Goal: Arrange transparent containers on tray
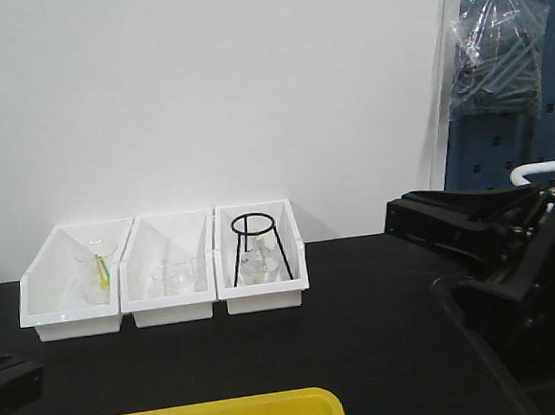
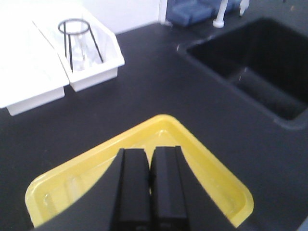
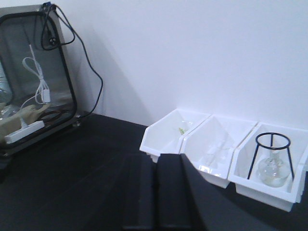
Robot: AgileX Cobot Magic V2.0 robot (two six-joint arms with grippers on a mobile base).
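The tray (image 2: 207, 159) sat at the near edge of the black bench, bright yellow, shallow, with a raised rim and rounded corners. In the left wrist view a faint clear shape lay on its floor near the left end, possibly a tube (image 2: 72, 185), though it was too blurred to be sure. The second tube I could not find anywhere.

The left gripper (image 2: 149, 180) hung right over the tray with its fingers pressed together and nothing between them. The right gripper (image 3: 155, 192) was likewise clenched and empty, high over the bench and well apart from the tray, facing the bins (image 1: 165, 274).

So I judged the job to be late, or between steps: no glass was in hand. If a tube was yet to be placed, the next move called for finding it first, then opening the fingers and closing gently on thin round glass that would roll and slip.

Behind stood three white bins holding a beaker (image 1: 97, 268), more glassware, and a flask (image 1: 255, 264) under a black tripod (image 1: 255, 238). A sink (image 2: 260, 62) lay to the right.
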